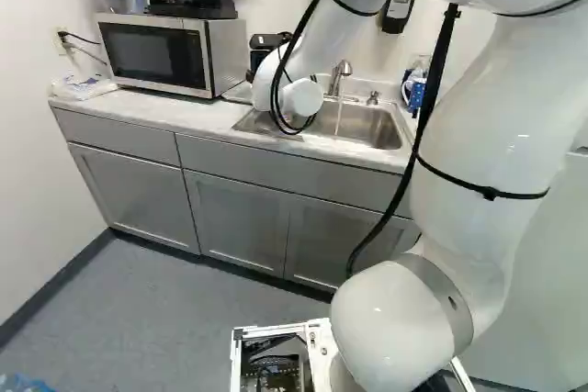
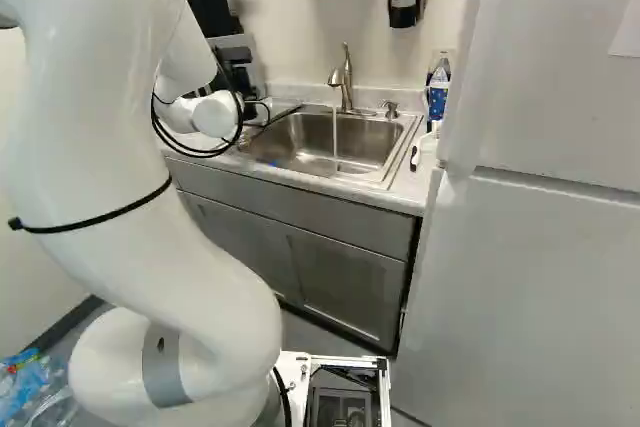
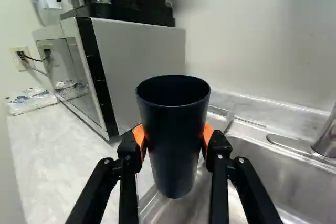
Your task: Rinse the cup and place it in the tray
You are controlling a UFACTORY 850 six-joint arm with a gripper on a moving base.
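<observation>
One upright cup (image 3: 175, 148), mouth up

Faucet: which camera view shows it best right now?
The right base view: the faucet stands whole there, its water stream visible down into the sink. The left base view shows faucet and stream too, but smaller. The wrist view catches only the faucet's lower part, without spout or stream.

Bent white arm (image 1: 478, 135), end effector (image 3: 173, 139) clamped

Right base view: your arm (image 2: 150, 197) at left, water (image 2: 335, 132) streaming from faucet (image 2: 347, 82) into sink (image 2: 300, 135).
</observation>
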